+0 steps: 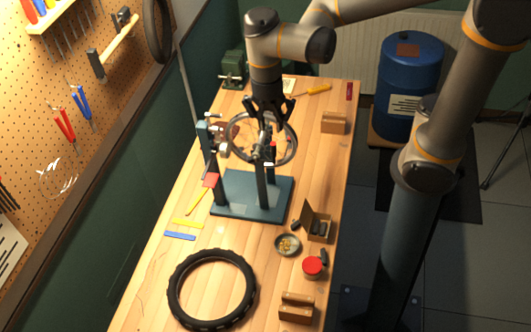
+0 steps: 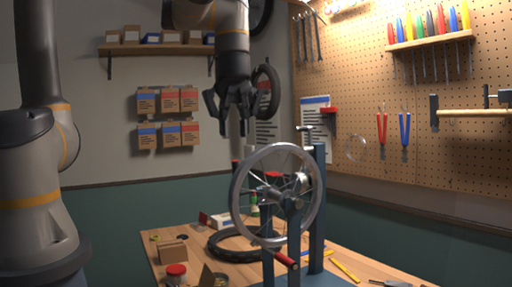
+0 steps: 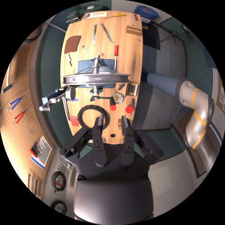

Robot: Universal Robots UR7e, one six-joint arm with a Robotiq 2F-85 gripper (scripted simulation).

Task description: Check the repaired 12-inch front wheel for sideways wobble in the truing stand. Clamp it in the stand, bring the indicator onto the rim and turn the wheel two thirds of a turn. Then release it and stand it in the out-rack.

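The silver spoked wheel [image 1: 261, 139] [image 2: 275, 193] [image 3: 96, 78] stands upright in the blue truing stand [image 1: 252, 191] [image 2: 304, 235], its axle between the stand's uprights. A red-handled clamp lever [image 2: 285, 260] [image 3: 113, 106] sticks out from the stand's near upright. The indicator arm [image 1: 214, 137] [image 3: 58, 98] with its round dial sits on the taller post beside the rim. My gripper [image 1: 268, 122] [image 2: 232, 131] [image 3: 112, 121] hangs in the air above the top of the wheel, partly open and holding nothing.
A black tyre [image 1: 211, 289] [image 2: 236, 244] lies flat on the wooden bench. Near it are a small wooden rack [image 1: 296, 308], a red-capped jar [image 1: 312, 267], a dish [image 1: 287, 244] and an open box [image 1: 315, 222]. A pegboard of tools lines the wall.
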